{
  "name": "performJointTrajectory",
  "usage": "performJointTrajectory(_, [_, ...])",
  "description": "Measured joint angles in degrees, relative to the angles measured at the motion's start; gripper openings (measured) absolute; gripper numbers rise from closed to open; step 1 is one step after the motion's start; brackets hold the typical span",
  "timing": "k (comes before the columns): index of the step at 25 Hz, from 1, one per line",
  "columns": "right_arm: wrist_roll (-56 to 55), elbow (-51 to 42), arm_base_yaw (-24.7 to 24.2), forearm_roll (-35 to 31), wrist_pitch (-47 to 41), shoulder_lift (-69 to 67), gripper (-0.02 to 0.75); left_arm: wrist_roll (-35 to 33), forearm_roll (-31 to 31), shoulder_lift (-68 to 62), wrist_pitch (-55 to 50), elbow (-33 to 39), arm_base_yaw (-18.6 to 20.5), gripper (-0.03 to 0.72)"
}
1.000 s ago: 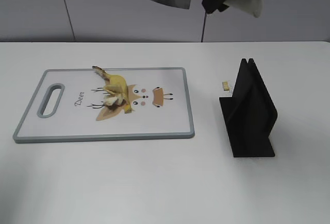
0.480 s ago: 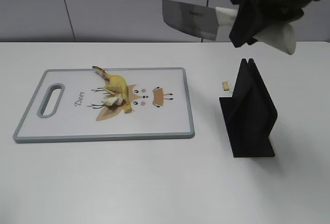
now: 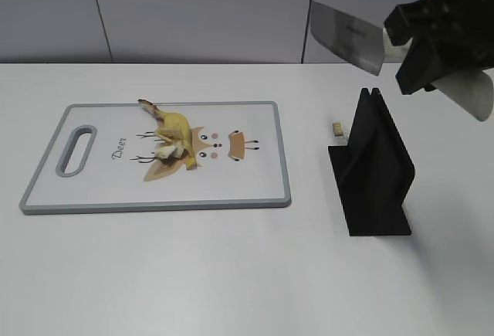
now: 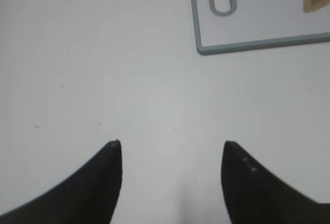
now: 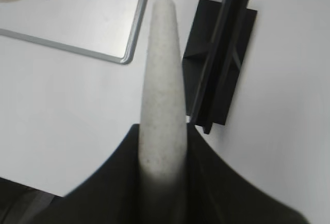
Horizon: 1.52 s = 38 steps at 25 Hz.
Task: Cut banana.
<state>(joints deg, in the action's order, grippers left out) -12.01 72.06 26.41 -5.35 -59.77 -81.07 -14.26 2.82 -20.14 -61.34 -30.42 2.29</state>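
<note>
- Table [image 3: 231, 274] comes nearest, one white surface that carries everything else.
- One black knife stand [image 3: 373, 168] sits on the table's right side, upright, with a slot along its top edge; the right wrist view looks down on it just right of the knife handle.
- One cutting board [image 3: 247, 189] with a grey rim lies flat on the left, well apart from the stand; it has one handle slot [image 3: 76, 149] at its left end and a tan deer print [image 3: 202, 149] near its middle.
- One banana [image 3: 173, 126], short, yellow and curved, lies on the board's far half, dark stem pointing to the far left, its lower end with pale flesh touching the print.
- One small yellowish crumb [image 3: 337, 128] rests on the table just beyond the stand's left side.
- One knife [image 3: 349, 37] hangs in the air above and behind the stand, broad blade pointing left.
- The right gripper [image 5: 161, 157] is clamped on the knife's pale handle [image 5: 162, 80], one black finger on each side.
- The left gripper [image 4: 171, 175] hovers over bare table near the board's handle corner, its two fingers spread wide with nothing between them.
</note>
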Motion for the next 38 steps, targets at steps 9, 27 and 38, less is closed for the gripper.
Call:
performJointTrajectory(9, [-9.45, -7.66, 0.0, 4.85, 5.88, 5.69, 0.171, 0.0, 0.57, 11.93, 0.94, 1.52, 0.0, 0.58])
performJointTrajectory(27, [-16.07, -15.31, 0.0, 8.95, 11.49, 7.06, 0.171, 0.0, 1.02, 19.84, -0.81, 2.65, 0.0, 0.58])
performJointTrajectory(38, [-17.52, -15.31, 0.0, 9.97, 11.83, 5.23, 0.171, 0.0, 1.07, 19.84, -0.81, 2.65, 0.0, 0.573])
